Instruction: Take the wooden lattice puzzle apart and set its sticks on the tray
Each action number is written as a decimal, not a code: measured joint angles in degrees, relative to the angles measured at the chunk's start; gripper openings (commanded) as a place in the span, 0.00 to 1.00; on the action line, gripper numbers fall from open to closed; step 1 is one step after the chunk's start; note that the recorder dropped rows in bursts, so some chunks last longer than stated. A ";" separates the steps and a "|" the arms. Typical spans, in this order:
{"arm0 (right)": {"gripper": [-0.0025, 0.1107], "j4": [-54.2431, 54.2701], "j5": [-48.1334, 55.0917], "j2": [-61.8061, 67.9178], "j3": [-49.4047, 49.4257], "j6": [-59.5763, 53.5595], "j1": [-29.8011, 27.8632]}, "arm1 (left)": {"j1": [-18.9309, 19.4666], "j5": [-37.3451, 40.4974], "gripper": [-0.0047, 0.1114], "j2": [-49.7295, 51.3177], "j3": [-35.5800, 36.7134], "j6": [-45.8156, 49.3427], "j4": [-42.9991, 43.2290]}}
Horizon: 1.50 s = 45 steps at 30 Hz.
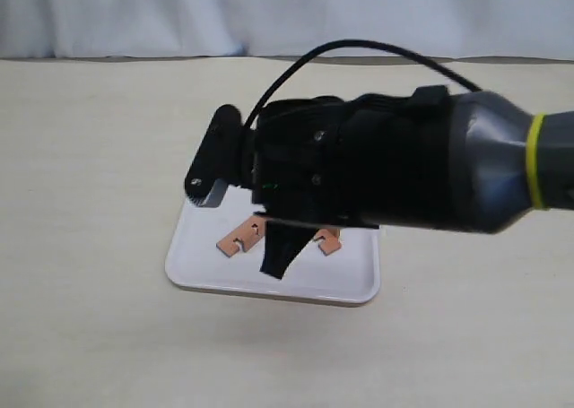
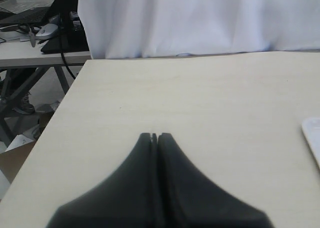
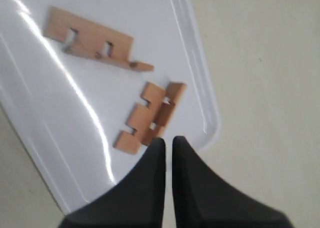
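Note:
The white tray (image 1: 206, 269) lies in the middle of the table. Notched reddish-brown sticks (image 1: 240, 236) lie loose on it, with another piece (image 1: 328, 239) to the right. My right gripper (image 1: 273, 269) hangs point-down over the tray between them. In the right wrist view, two overlapping sticks (image 3: 150, 119) lie just beyond my right gripper (image 3: 168, 140), and a longer group (image 3: 90, 40) lies farther off on the tray (image 3: 50, 112). Its fingers stand a narrow gap apart, holding nothing. No assembled lattice shows. My left gripper (image 2: 154, 136) is shut and empty over bare table.
A corner of the tray (image 2: 312, 138) shows at the edge of the left wrist view. The table's edge, a white curtain and another desk with cables lie beyond. The right arm's bulk hides the tray's back part in the exterior view.

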 measured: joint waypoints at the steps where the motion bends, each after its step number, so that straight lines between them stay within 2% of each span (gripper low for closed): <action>1: 0.06 0.56 1.58 -1.02 0.00 -1.71 -1.16 | 0.00 0.00 0.04 0.00 0.00 0.00 0.00; 3: 0.06 5.05 2.29 -3.47 0.00 -5.69 -4.64 | 0.00 0.00 0.04 0.00 0.00 0.00 0.00; 5: 0.06 12.36 2.42 -6.48 0.00 -10.49 -10.59 | 0.00 0.00 0.04 0.00 0.00 0.00 0.00; 10: 0.06 32.94 4.98 -12.70 2.13 -20.51 -30.52 | 0.00 0.00 0.04 0.00 0.00 0.00 0.00; 15: 0.06 43.02 2.89 -21.02 11.02 -23.79 -48.99 | 0.00 0.00 0.04 0.00 0.00 0.00 0.00; 17: 0.06 46.00 -1.08 -25.60 15.17 -23.51 -54.27 | 0.00 0.00 0.04 0.00 0.00 0.00 0.00; 19: 0.06 47.32 -4.81 -30.08 18.72 -23.13 -57.21 | 0.00 0.00 0.04 0.00 0.00 0.00 0.00; 32: 0.06 46.44 -24.82 -61.00 39.53 -17.47 -58.96 | 0.00 0.00 0.04 0.00 0.00 0.00 0.00; 39: 0.06 46.44 -35.05 -84.30 46.46 -17.22 -58.96 | 0.00 0.00 0.04 0.00 0.00 0.00 0.00; 45: 0.06 46.44 -36.39 -96.18 47.37 -17.18 -57.41 | 0.00 0.00 0.04 0.00 0.00 0.00 0.00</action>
